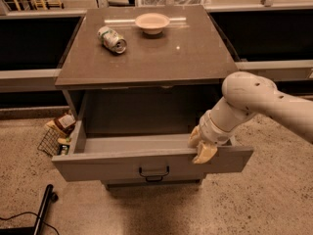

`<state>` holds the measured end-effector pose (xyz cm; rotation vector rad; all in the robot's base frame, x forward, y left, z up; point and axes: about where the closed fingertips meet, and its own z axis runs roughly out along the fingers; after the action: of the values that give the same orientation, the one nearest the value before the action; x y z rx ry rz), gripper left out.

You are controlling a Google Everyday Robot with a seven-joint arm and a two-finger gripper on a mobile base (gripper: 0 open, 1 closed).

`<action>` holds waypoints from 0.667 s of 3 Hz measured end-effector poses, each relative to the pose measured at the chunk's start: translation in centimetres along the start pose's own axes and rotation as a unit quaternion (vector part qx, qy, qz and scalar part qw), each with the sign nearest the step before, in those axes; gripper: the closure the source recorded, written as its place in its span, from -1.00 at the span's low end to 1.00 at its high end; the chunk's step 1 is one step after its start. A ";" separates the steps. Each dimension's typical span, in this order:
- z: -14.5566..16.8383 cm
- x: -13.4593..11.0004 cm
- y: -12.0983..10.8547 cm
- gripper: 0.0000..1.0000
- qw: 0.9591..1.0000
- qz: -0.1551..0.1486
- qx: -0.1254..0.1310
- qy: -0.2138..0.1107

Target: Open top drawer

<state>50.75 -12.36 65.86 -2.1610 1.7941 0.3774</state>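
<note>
gripping the top edge of the top drawer [122, 163] at its front panel, the gripper [201, 147] sat toward the right end of that panel. one pale finger [205, 153] hung down over the outer face while the other lay on the inner side, so the jaws were pinched on the panel. the white arm [254, 99] reached in from the right edge of the view. the top drawer stood well out from the grey cabinet [161, 62], its front nearer the camera than the cabinet's top. its dark handle [153, 173] sat at the centre of the front, left of the gripper. on the cabinet top a can [112, 39] lay on its side near the back left. a shallow bowl [152, 22] stood near it at the back centre, not touching. a wire basket [51, 142] holding packets sat on the speckled floor [234, 204] left of the cabinet.
</note>
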 end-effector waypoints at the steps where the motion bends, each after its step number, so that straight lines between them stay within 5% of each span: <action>1: -0.1 -0.7 1.5 1.00 1.000 -0.005 0.007 -0.006; 2: -0.1 -0.7 1.5 0.62 1.000 -0.005 0.007 -0.006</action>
<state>49.11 -12.01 66.14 -2.1523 1.7747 0.3729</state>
